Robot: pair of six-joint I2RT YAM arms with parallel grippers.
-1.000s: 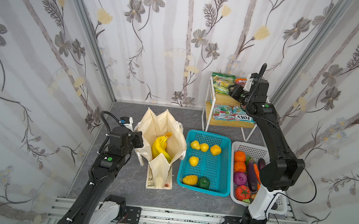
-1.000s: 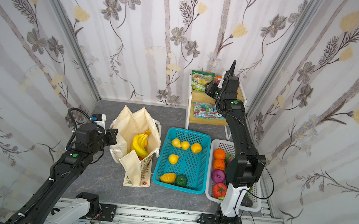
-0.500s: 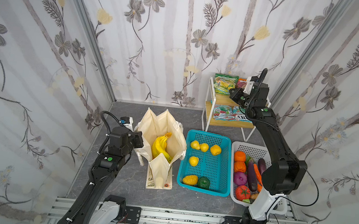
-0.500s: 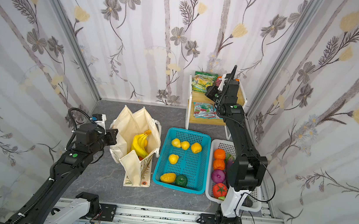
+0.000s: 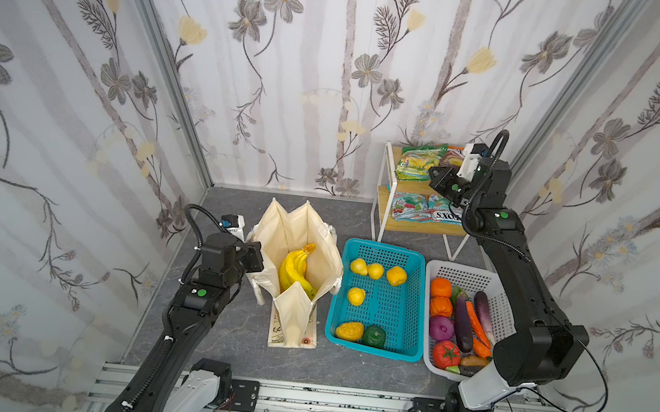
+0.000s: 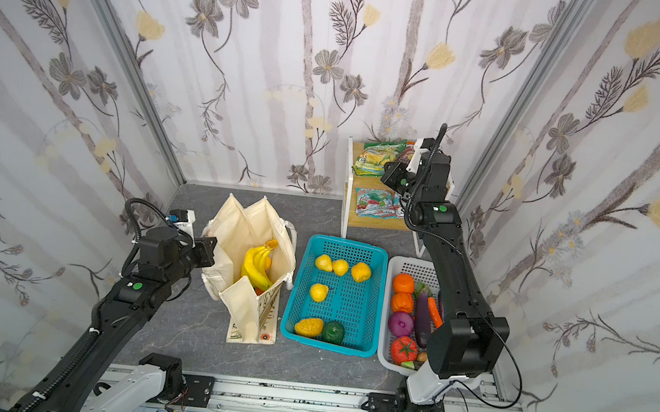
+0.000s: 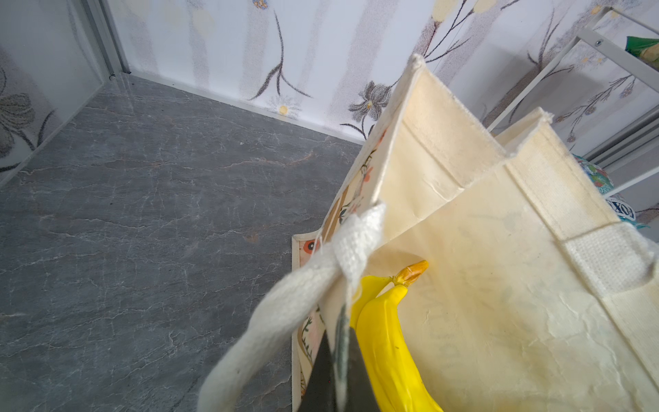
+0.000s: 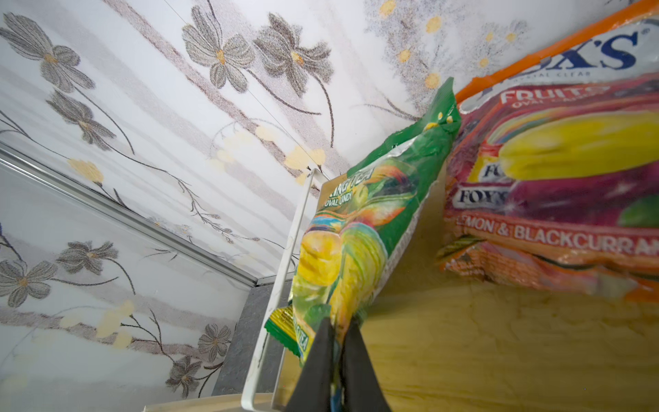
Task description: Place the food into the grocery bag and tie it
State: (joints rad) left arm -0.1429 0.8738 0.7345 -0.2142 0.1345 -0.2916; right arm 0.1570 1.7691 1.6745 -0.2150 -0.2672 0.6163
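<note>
The grocery bag (image 5: pixel 275 230) (image 6: pixel 234 226) stands open on the grey floor with a yellow banana bunch (image 5: pixel 294 272) (image 6: pixel 255 266) (image 7: pixel 385 339) inside. My left gripper (image 5: pixel 256 255) (image 6: pixel 206 250) (image 7: pixel 342 356) is shut on the bag's left rim, beside a white rope handle (image 7: pixel 285 306). My right gripper (image 5: pixel 434 172) (image 6: pixel 388 175) (image 8: pixel 338 335) is at the top shelf, shut on the lower edge of a green snack packet (image 5: pixel 418 162) (image 6: pixel 379 158) (image 8: pixel 356 232). An orange snack packet (image 8: pixel 552 178) (image 5: pixel 454 159) lies next to it.
The white-framed wooden rack (image 5: pixel 384 187) stands at the back right, with more packets (image 5: pixel 411 207) on its lower shelf. A teal basket (image 5: pixel 382 246) holds yellow fruit and a green one. A white basket (image 5: pixel 459 268) holds oranges, eggplants, a carrot, an onion and a tomato.
My right gripper has closed on the green packet at the top shelf. The left arm and the bag have not moved.
</note>
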